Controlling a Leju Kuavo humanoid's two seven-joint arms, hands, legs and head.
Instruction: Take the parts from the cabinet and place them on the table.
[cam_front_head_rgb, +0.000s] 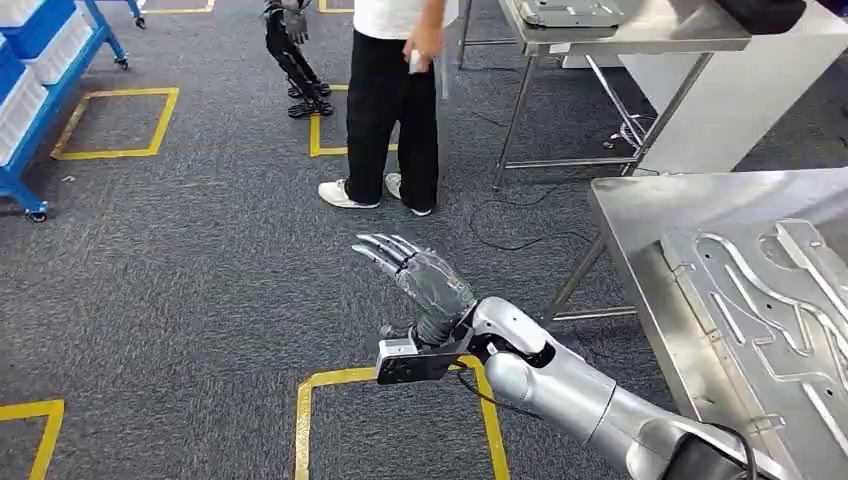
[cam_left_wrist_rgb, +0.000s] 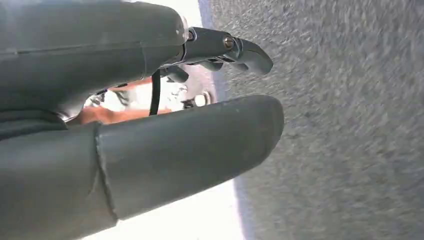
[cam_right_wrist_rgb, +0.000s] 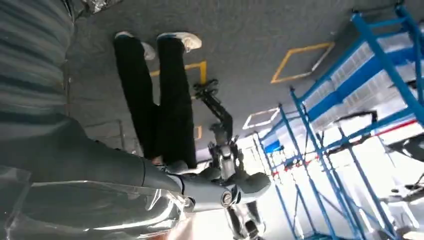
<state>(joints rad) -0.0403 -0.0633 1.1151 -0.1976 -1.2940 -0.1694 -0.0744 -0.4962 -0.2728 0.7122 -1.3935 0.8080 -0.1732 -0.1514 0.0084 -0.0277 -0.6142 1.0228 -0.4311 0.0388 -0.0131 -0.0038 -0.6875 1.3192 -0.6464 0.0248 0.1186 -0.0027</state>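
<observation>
No legible text or labels.

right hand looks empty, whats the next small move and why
Probably draw the right hand back and start turning left toward the blue rack. The hand hangs over the carpet with fingers spread and nothing in it, a metal part already lies on the table at the right, and a person stands ahead, so turn slowly.

The right arm is glossy silver with rounded shells and a black cable along it. A dark camera block sits at the wrist. The right hand is grey, fingers silver-tipped.
</observation>
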